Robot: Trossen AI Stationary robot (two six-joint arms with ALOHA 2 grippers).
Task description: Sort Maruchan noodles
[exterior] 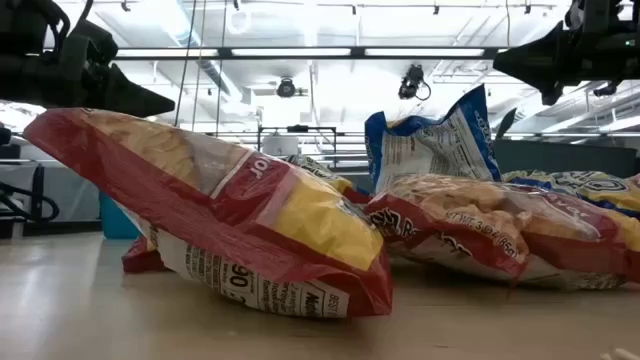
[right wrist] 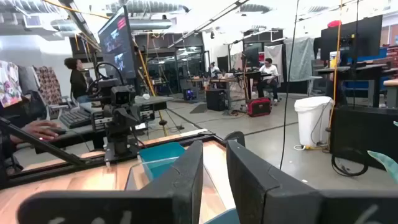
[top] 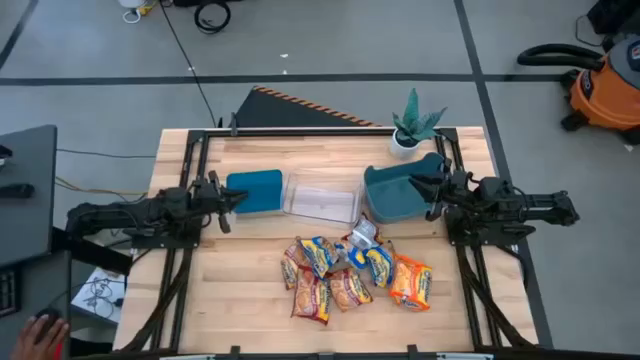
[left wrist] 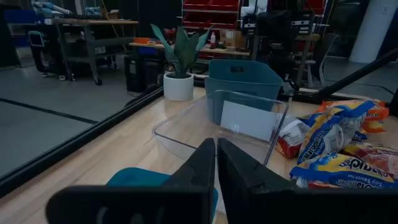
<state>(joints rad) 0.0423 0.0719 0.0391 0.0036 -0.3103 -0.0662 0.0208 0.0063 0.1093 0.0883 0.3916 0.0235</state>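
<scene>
Table: a pale butcher-block wooden top (top: 250, 300), its plank grain visible, framed by dark metal rails.
Maruchan noodles: a loose heap of flat, crinkly, glossy plastic packets (top: 355, 275) is seen near the table's front edge, slightly right of centre; maroon-and-yellow, blue-and-yellow and orange wrappers overlap one another. In the low view a red packet (exterior: 230, 225) is seen tilted, one end raised off the wood.
Blue bin: a smooth opaque rectangular tub (top: 254, 190) is set towards the back-left of the table.
Clear bin: a transparent, thin-walled rectangular tray (top: 322, 198) is placed between the blue bin and the teal bin, just beside both.
Teal bin: a deeper matte tub (top: 398, 194) with rounded corners is placed towards the back-right.
Plant: a spiky-leaved green plant in a small white pot (top: 410, 128) is stood at the back edge, near the right corner.
Left gripper: (top: 238, 197) is held at the blue bin's left side, its dark wedge-shaped fingers pressed almost together, nothing between them.
Right gripper: (top: 428, 190) is held over the teal bin's right edge, fingers slightly spread, nothing pinched.
</scene>
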